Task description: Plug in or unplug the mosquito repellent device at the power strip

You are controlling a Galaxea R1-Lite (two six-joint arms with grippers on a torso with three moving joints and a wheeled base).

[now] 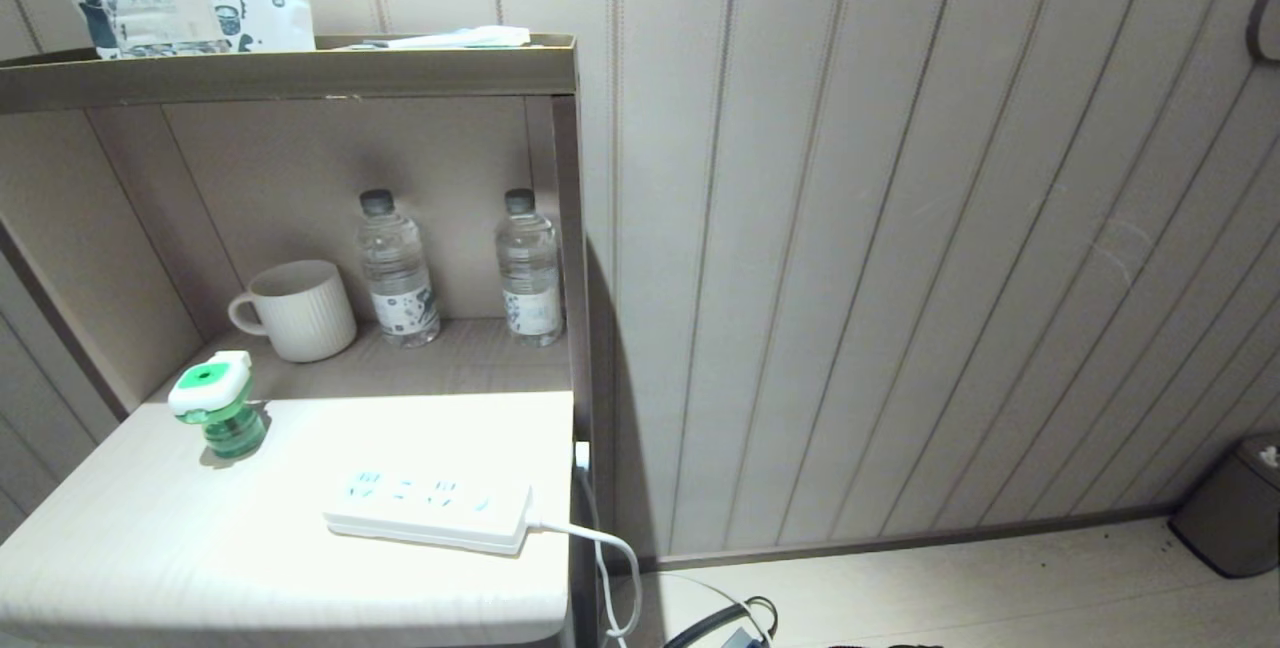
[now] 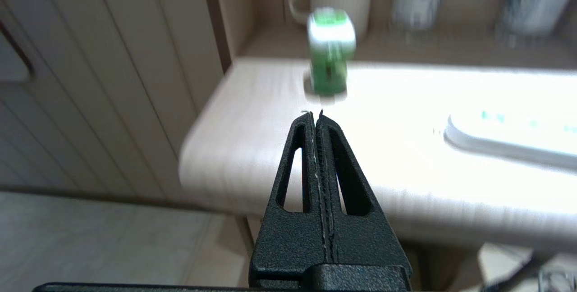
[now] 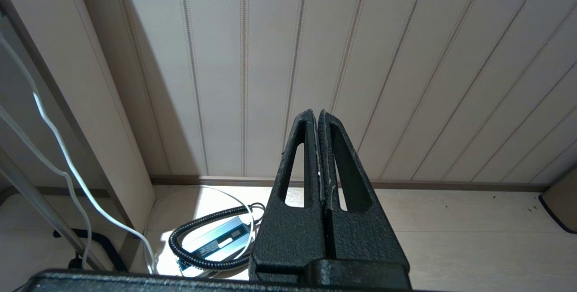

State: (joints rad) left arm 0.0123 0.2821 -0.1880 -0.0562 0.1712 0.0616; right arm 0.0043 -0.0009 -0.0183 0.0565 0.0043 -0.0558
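The mosquito repellent device (image 1: 215,413), a green bottle under a white cap with a green centre, stands free on the white counter (image 1: 150,548) near its left side, apart from the power strip (image 1: 432,510). The white strip lies flat toward the counter's right edge, its cable (image 1: 610,553) dropping off the end. Nothing sits in its outlets. In the left wrist view the device (image 2: 331,51) is blurred beyond my left gripper (image 2: 315,114), which is shut, empty and hangs off the counter's front edge, with the strip (image 2: 509,141) to one side. My right gripper (image 3: 314,112) is shut and empty, facing the panelled wall. Neither arm shows in the head view.
On the shelf behind the counter stand a white mug (image 1: 298,310) and two clear water bottles (image 1: 397,270) (image 1: 529,268). A top shelf (image 1: 290,73) overhangs them. On the floor lie a coiled black cable with a power brick (image 3: 212,242) and a dark bin (image 1: 1232,506).
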